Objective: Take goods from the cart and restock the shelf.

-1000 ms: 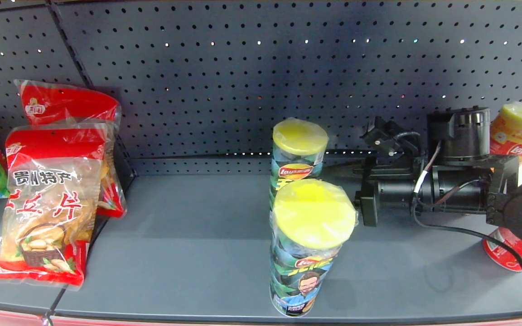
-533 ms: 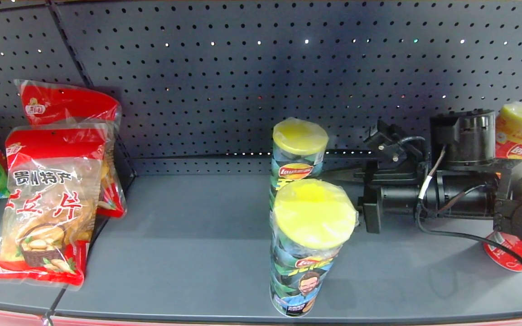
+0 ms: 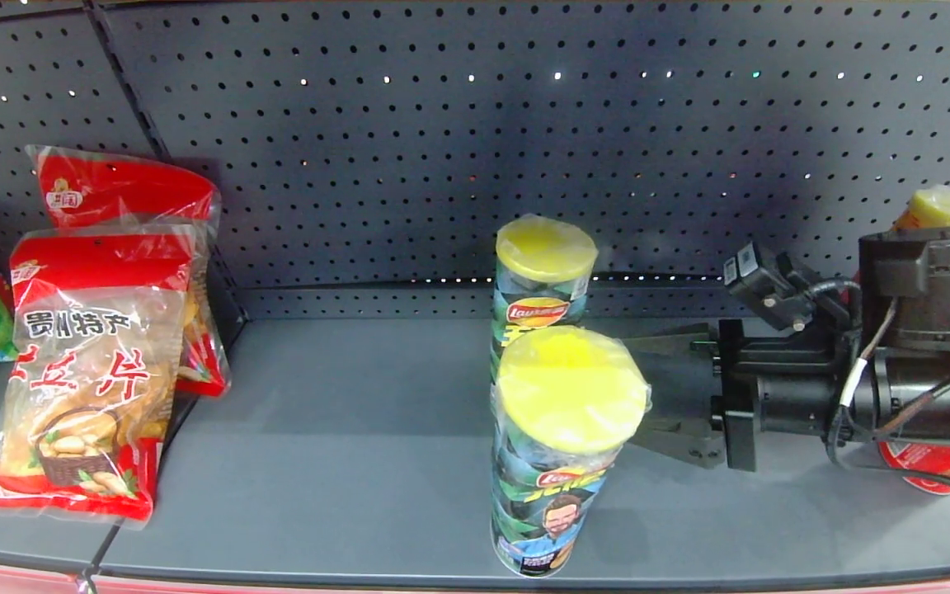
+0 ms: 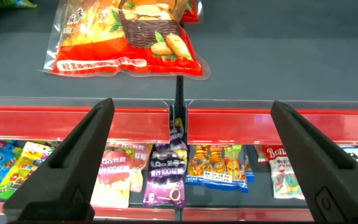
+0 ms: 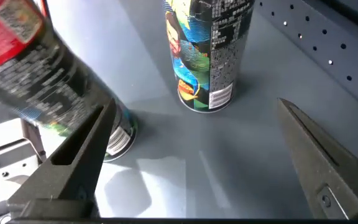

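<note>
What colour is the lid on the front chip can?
Yellow lid, clearest in the head view.

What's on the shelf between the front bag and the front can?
Nothing. In the head view, the stretch of shelf between the front bag and the front can is bare.

Shelf (image 3: 343, 462) was smooth matt grey, looked like painted metal. The pegboard (image 3: 442, 148) behind it had the same flat finish, punched full of holes. The chip cans (image 3: 557, 487) wore glossy printed sleeves, with yellow plastic lids (image 3: 571, 388) under wrinkly clear film. Snack bags (image 3: 79, 388) were shiny, crinkled see-through plastic. Fingers (image 4: 73, 168) of the left hand (image 4: 185, 162) looked like matt black plastic, same deal on the right hand (image 5: 185, 162). The shelf-edge rail (image 4: 241, 124) was shiny red plastic.
</note>
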Controlling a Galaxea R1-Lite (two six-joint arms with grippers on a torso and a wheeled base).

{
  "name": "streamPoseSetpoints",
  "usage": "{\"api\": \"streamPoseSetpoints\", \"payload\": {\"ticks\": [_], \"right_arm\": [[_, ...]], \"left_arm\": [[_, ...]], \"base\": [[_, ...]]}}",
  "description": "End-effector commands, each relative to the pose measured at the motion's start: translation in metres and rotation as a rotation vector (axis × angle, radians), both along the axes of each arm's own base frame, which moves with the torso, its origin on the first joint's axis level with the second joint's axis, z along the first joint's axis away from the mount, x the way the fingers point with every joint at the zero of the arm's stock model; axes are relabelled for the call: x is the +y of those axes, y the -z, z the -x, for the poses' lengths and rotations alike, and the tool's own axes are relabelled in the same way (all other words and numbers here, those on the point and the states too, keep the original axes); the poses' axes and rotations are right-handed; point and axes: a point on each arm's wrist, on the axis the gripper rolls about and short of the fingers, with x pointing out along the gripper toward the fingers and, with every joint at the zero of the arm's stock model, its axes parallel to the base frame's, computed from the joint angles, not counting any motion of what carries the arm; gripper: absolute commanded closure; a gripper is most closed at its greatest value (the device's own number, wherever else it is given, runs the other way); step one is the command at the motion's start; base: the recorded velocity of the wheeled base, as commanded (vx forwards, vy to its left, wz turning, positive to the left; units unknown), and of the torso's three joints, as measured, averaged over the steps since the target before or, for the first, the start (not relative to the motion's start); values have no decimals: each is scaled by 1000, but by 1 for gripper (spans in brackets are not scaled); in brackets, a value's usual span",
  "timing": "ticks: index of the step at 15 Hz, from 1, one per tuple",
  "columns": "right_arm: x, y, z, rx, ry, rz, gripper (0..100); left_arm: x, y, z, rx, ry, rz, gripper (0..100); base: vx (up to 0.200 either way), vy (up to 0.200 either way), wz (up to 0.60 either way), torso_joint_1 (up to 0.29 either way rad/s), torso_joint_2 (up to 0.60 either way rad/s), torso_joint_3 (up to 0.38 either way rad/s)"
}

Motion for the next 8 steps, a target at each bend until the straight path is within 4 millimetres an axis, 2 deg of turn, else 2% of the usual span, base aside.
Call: {"api": "streamPoseSetpoints", "payload": {"ticks": [1, 5, 8], "right_arm": [[0, -2, 1, -8, 4, -2, 0], [7, -3, -10, -19, 6, -3, 0], [17, -2, -9, -19, -29, -4, 0]], "left_arm": [[0, 0, 0, 2, 0, 0, 0], [0, 0, 0, 2, 0, 0, 0], [0, 0, 0, 2, 0, 0, 0]], "base": [[0, 0, 0, 0, 0, 0], [0, 0, 0, 0, 0, 0], [0, 0, 0, 0, 0, 0]]}}
